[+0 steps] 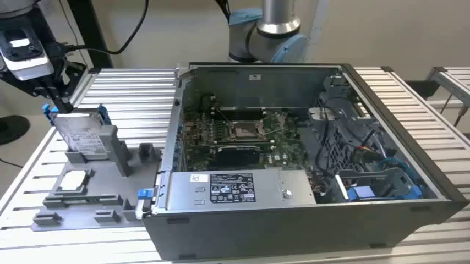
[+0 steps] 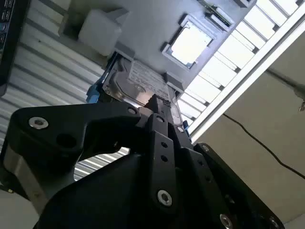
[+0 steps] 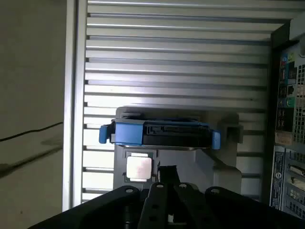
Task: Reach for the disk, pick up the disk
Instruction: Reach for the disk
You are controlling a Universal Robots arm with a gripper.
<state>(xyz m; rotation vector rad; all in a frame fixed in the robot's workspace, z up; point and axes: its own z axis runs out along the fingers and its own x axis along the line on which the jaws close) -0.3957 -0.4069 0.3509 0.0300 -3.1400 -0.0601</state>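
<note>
Your end effector [image 1: 59, 100] hangs at the top corner of the disk [image 1: 82, 131], which stands upright in its grey holder [image 1: 111, 147] on the surface [image 1: 129, 93], not yet lifted; you cannot tell whether it grips.

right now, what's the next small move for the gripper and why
Probably a short, straight lift. The gripper is already at the top edge of the disk, which stands upright in the grey holder, so lifting it out seems to come next.
</note>
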